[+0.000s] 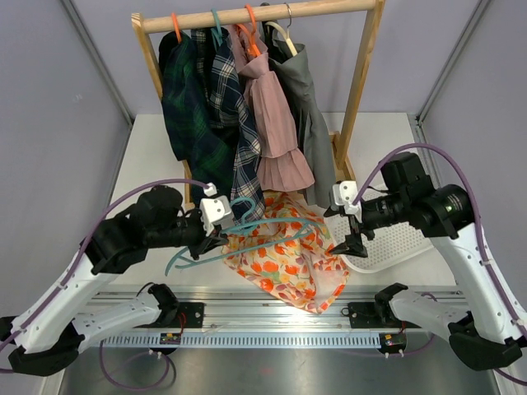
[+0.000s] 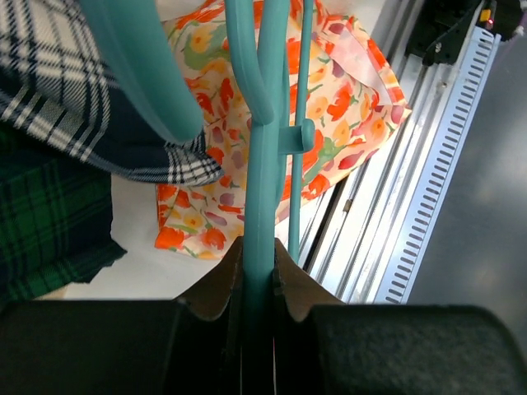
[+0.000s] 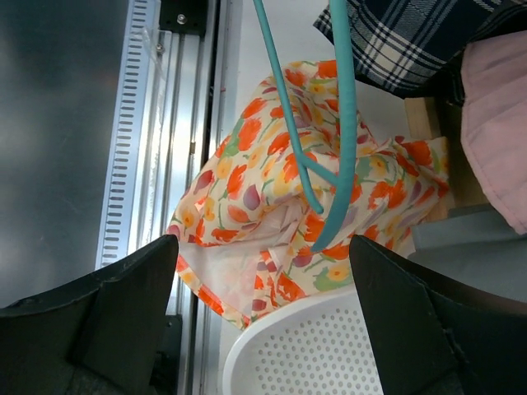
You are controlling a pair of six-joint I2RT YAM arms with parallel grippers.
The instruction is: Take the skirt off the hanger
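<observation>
1. In the top external view, the teal hanger (image 1: 272, 222) is gripped near its middle by the closed left hand (image 1: 219, 240) and is held across the floral skirt (image 1: 288, 267).
2. The skirt is heaped on the tabletop (image 1: 148, 156), near the front edge and between the two arms. The right hand (image 1: 346, 229) is seen open just right of it, beside a white perforated basket (image 1: 399, 243).
3. A wooden rack (image 1: 247, 15) with hung clothes is seen behind.
4. In the left wrist view, the left hand (image 2: 257, 284) is shut on the hanger (image 2: 262, 164). The skirt (image 2: 338, 107) is seen beyond it and a plaid garment (image 2: 74, 107) at the left.
5. In the right wrist view, the fingers (image 3: 123, 313) of the right hand (image 3: 263, 247) are spread wide with nothing between them. The skirt (image 3: 247, 206) lies beyond them, crossed by the hanger (image 3: 347, 123). Whether the two touch cannot be told.
</observation>
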